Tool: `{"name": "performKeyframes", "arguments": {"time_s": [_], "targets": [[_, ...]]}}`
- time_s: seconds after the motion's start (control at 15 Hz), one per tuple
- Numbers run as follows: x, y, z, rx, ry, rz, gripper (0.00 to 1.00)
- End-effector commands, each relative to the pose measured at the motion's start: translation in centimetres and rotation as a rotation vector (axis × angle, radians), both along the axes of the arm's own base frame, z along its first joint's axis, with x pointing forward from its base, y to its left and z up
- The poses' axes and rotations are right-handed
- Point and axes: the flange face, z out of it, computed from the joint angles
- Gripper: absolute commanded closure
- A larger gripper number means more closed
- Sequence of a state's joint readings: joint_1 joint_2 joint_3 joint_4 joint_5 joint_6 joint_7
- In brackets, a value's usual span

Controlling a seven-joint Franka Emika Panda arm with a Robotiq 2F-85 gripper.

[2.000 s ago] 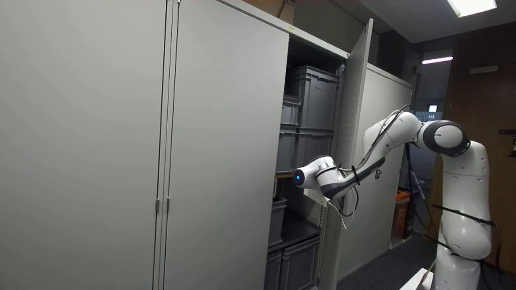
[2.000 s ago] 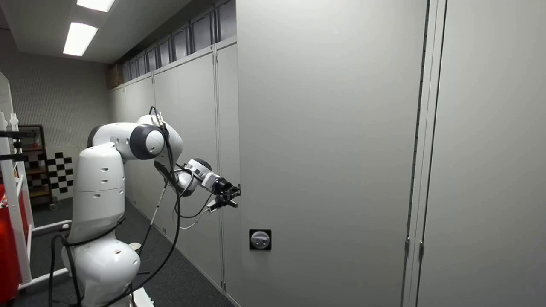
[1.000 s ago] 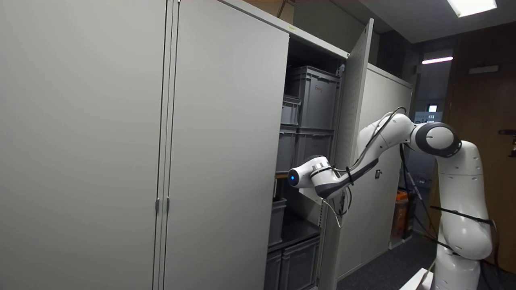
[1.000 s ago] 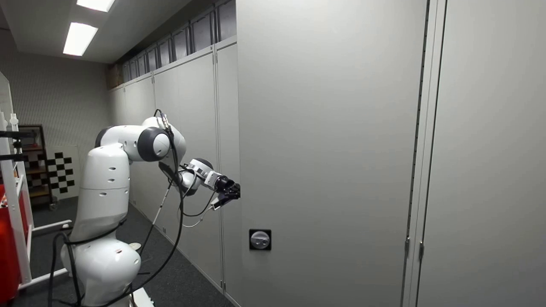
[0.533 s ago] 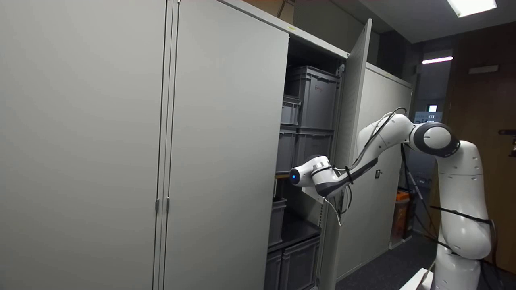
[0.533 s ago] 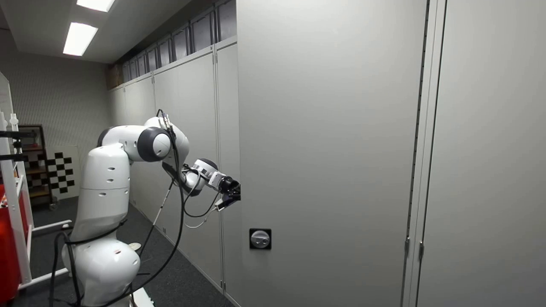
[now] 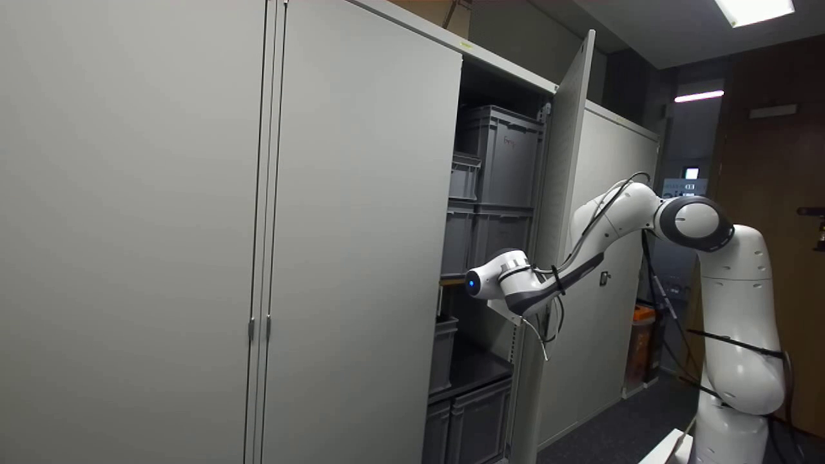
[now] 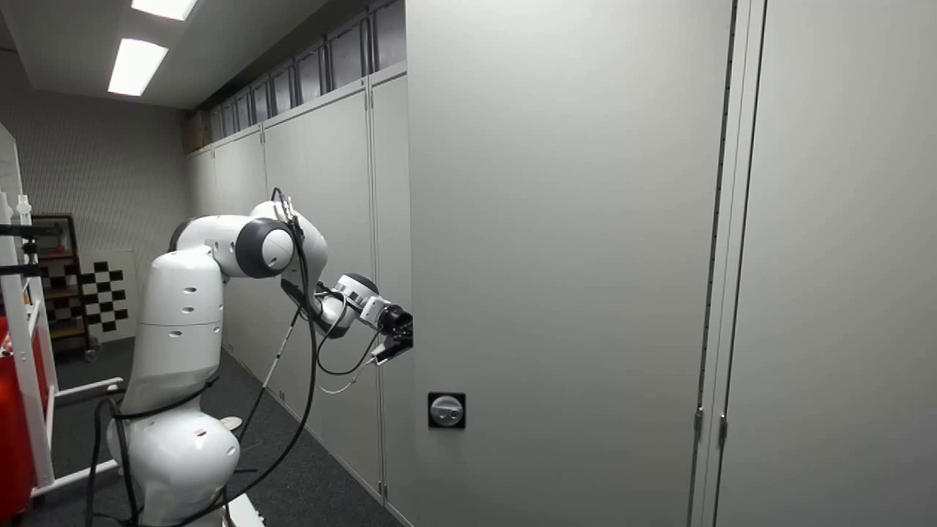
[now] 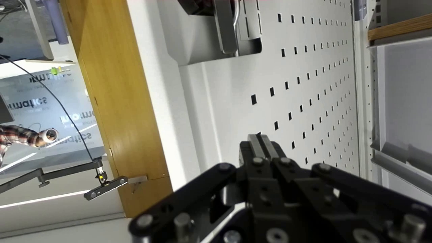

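- While both fingers [image 9: 255, 148] stand at the lower middle of the wrist view, they are closed, pad pressed flat against pad.
- Their tips aim at the perforated inner face of the swung-open cabinet door [image 9: 236, 111], which fills the centre of that frame; whether they touch it, I cannot tell.
- Set in a cut-out of the door, a flat metal bar [image 9: 225, 30] shows at the upper middle, apart from the fingers.
- Seen nearly edge-on, the same door [image 7: 559, 167] stands right of the middle in an exterior view.
- Its outer face [image 8: 571, 241] spans the middle of the frame in an exterior view, a round lock [image 8: 446, 411] low near its left edge; that edge hides the fingertips.
- From the right side of an exterior view, the white arm [image 7: 622, 209] reaches across in front of the door.
- Grey crates [image 7: 509, 158] are stacked inside, right of centre; an orange-topped bin [image 7: 641, 314] stands lower right.
- Along the wrist view's left half are a brown door [image 9: 114, 84], a plaid sleeve [image 9: 17, 133] at the edge, and a bar-shaped camera [image 9: 106, 187] lower left.
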State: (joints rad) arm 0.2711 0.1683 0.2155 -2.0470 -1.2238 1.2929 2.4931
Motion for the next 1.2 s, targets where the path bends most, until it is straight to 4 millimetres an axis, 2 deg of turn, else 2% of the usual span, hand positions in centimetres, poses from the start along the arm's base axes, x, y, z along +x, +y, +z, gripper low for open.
{"name": "performKeyframes", "arguments": {"time_s": [0.0, 0.53, 1.13], "targets": [[-0.8, -0.5, 0.5, 0.026, 0.016, -0.061, 1.00], [-1.8, -0.6, 0.0, 0.074, 0.054, -0.129, 1.00], [-2.5, -2.6, -0.3, 0.088, 0.065, -0.198, 1.00]]}}
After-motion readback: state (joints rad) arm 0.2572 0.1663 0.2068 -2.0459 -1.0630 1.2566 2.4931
